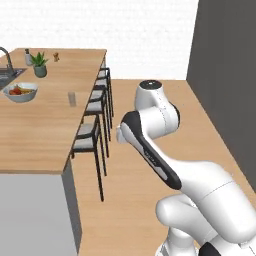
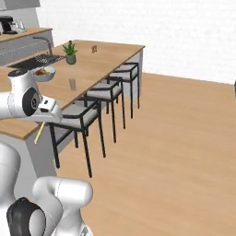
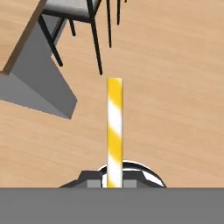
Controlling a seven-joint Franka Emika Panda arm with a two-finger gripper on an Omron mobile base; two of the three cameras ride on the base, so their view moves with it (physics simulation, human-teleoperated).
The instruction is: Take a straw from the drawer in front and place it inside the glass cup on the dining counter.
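light wooden dining counter (image 1: 45, 125) – small clear glass cup (image 1: 72, 99) upright near stool side | gripper (image 3: 114, 181) apparently clenched on yellow-white striped straw (image 3: 114, 131) – above wood floor (image 2: 175, 138)

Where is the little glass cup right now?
The glass cup stands upright on the dining counter, near its stool-side edge, to the right of the fruit bowl in the left base view.
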